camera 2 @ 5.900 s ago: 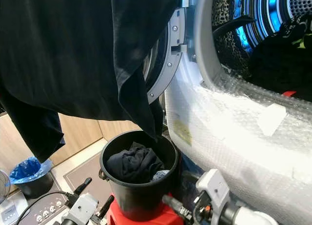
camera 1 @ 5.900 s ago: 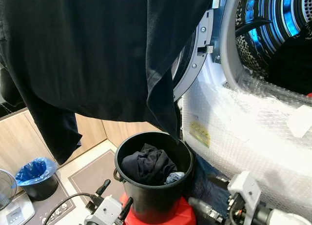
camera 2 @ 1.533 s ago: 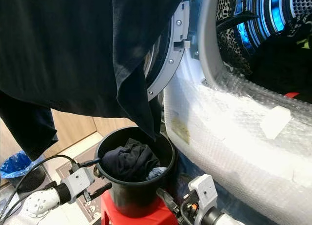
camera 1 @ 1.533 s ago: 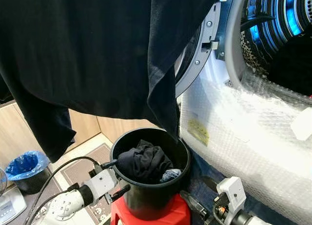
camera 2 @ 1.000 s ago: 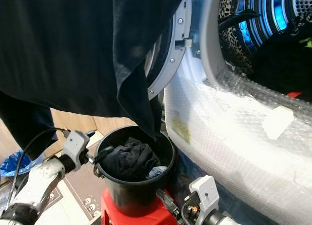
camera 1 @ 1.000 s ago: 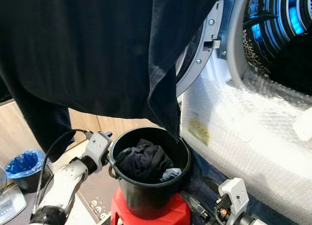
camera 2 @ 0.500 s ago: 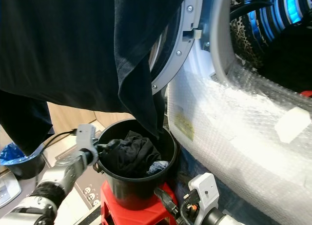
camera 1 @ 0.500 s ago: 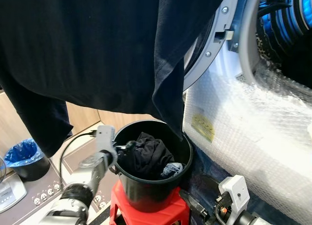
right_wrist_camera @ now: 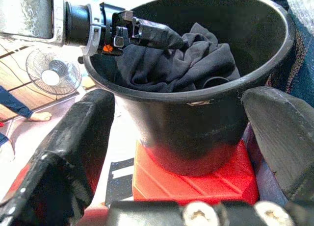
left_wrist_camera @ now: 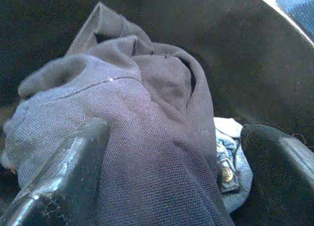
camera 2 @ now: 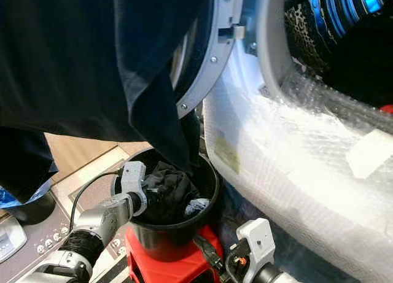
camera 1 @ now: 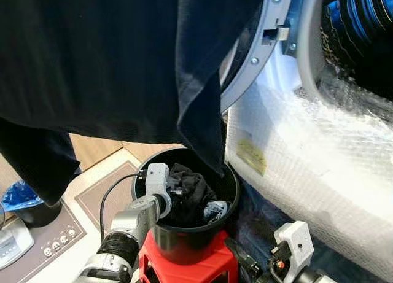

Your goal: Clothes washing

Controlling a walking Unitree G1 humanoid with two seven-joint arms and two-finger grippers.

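Black bucket [camera 1: 184, 231] (on a red stool [camera 1: 187, 267]) holds dark clothes [left_wrist_camera: 147, 138], left tool [left_wrist_camera: 171, 152] spread around them.

The left arm [camera 1: 126, 228] reached forward from the lower left and bent inward over the near left rim of the bucket [right_wrist_camera: 255, 79]. Its left gripper [left_wrist_camera: 167, 187] pointed down into the bucket with both fingers spread wide, one on each side of the dark cloth [left_wrist_camera: 147, 118]. The right gripper [right_wrist_camera: 181, 152] was held low at the near right, fingers spread wide apart and aimed at the bucket's outer wall, touching nothing.
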